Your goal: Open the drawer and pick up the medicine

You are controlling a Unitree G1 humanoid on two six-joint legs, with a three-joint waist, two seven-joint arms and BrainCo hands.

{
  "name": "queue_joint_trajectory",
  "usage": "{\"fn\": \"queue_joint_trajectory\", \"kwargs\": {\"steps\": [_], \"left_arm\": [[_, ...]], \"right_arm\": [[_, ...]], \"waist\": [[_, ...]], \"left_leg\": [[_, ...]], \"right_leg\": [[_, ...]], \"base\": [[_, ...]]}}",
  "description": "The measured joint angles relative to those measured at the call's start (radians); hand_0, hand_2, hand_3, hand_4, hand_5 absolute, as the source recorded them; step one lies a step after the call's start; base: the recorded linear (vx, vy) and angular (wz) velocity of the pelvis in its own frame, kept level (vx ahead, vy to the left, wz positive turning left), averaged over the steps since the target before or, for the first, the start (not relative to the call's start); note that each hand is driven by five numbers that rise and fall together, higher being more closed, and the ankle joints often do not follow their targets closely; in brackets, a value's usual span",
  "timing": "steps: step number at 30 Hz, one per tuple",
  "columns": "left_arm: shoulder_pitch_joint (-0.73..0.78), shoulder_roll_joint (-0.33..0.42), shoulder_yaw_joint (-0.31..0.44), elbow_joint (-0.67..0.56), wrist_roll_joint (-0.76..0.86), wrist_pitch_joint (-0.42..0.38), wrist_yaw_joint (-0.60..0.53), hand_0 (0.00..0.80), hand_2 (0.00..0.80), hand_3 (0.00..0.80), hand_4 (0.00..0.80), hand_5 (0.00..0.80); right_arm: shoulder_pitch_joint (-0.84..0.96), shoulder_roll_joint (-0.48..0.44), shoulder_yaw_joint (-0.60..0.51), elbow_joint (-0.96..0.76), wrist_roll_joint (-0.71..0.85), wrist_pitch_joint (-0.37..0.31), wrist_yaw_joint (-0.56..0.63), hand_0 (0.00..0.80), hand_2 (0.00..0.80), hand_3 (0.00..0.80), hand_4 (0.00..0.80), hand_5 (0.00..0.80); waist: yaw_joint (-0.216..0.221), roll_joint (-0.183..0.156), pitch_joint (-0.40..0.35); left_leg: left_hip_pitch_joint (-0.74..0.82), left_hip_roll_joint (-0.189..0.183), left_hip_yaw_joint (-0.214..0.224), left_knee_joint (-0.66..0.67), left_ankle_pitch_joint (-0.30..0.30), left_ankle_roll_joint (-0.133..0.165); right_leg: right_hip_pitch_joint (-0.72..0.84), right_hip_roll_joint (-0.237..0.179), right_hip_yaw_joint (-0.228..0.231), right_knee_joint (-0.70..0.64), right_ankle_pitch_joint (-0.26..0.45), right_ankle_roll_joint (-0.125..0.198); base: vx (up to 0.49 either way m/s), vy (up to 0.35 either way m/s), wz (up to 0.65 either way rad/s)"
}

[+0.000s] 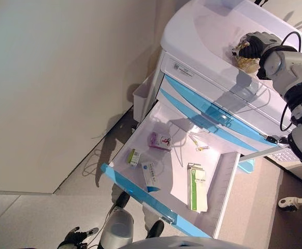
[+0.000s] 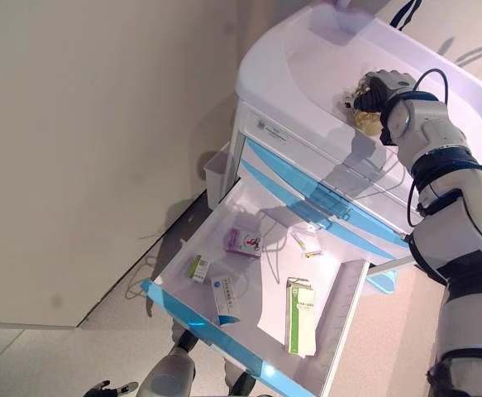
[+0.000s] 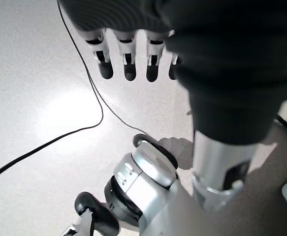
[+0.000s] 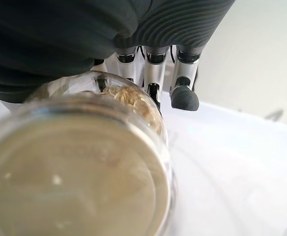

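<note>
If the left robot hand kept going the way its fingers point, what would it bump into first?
Probably just the floor. The left robot hand hangs low with straight fingers, and the floor shows past their tips, beside a black cable and part of the robot, though how far off the floor is isn't clear.

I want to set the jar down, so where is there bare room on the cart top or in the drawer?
Bare: the white cart top left of the right hand holding the clear jar. The open drawer is crowded around the purple box and long green-striped box.
</note>
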Motion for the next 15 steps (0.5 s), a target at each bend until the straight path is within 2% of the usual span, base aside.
{"fn": "queue_joint_trajectory", "kwargs": {"steps": [6, 15], "left_arm": [[-0.001, 0.002, 0.000, -0.010, 0.010, -0.001, 0.000, 0.000, 0.000, 0.000, 0.000, 0.000], [-0.008, 0.003, 0.000, -0.015, 0.017, -0.010, 0.002, 0.000, 0.000, 0.000, 0.000, 0.000]], "right_arm": [[0.000, -0.056, 0.049, -0.040, -0.047, -0.010, -0.006, 0.800, 0.800, 0.800, 0.800, 0.800], [0.004, -0.144, 0.060, -0.034, -0.067, -0.017, -0.034, 0.800, 0.800, 0.800, 0.800, 0.800]], "waist": [[0.002, 0.000, 0.000], [-0.003, 0.015, 0.013]], "left_leg": [[-0.014, -0.004, -0.005, 0.003, 0.002, 0.002], [-0.016, -0.011, -0.013, 0.003, 0.005, 0.005]], "right_leg": [[-0.011, -0.002, -0.004, 0.000, 0.000, 0.002], [-0.009, -0.007, -0.013, -0.001, 0.000, 0.005]], "base": [[0.004, -0.001, 0.02], [0.003, 0.000, 0.02]]}}
